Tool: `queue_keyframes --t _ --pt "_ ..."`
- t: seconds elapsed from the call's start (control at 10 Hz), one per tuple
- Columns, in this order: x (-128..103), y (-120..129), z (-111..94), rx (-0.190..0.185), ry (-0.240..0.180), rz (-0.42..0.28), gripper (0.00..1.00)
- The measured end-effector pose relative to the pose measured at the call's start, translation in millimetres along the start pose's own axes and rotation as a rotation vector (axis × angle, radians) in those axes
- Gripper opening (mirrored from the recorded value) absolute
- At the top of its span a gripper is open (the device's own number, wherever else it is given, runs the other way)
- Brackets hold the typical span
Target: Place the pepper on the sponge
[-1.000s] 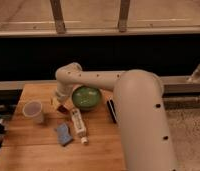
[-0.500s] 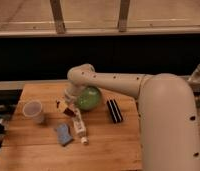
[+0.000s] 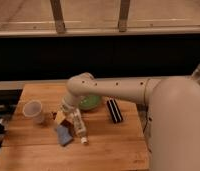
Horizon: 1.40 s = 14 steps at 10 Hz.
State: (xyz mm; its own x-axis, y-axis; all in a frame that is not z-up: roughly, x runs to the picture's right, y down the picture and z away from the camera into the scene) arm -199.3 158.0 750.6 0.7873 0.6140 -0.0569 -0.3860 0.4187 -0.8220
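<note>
The sponge [image 3: 63, 135], a small blue-grey block, lies on the wooden table [image 3: 108, 145] near the front left. My gripper [image 3: 66, 118] hangs low over the table just behind the sponge, between the cup and the white bottle. The arm comes in from the right and bends down at its elbow [image 3: 80, 86]. I cannot make out the pepper; the gripper and forearm cover the spot where it could lie.
A white bottle [image 3: 79, 125] with a white tip lies right of the sponge, close beside the gripper. A translucent cup [image 3: 34, 111] stands to the left. A green bowl [image 3: 91, 102] sits behind the arm, and a black ribbed bar [image 3: 114, 110] lies to its right.
The arm has swung left and forward, and the gripper has moved from beside the bowl to above the table between cup and bottle. Sponge, bottle, cup and bowl stay put.
</note>
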Motion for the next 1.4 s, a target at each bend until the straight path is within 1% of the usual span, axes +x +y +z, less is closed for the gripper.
queue_keyframes --t 0.1,0.2,0.4,0.5,0.6,0.7,0.9,1.1,1.2,1.4 --pt "1.7 12.4 6.8 -0.016 0.018 -0.014 0.00" --pt "3.1 18.9 14.0 -0.033 0.030 -0.017 0.00" --pt "8.7 21.5 26.2 -0.067 0.040 -0.007 0.00" --pt "12.9 21.8 38.7 -0.080 0.059 -0.001 0.00" --pt "19.3 18.2 47.7 -0.088 0.075 0.024 0.00" --pt "25.8 13.6 51.8 -0.091 0.087 0.049 0.00" --pt "34.3 8.7 63.2 -0.103 0.129 0.085 0.00" --pt "38.3 4.3 66.7 -0.109 0.151 0.108 0.02" --pt "39.4 3.3 68.2 -0.115 0.159 0.118 0.09" --pt "42.4 0.8 67.9 -0.119 0.167 0.144 0.29"
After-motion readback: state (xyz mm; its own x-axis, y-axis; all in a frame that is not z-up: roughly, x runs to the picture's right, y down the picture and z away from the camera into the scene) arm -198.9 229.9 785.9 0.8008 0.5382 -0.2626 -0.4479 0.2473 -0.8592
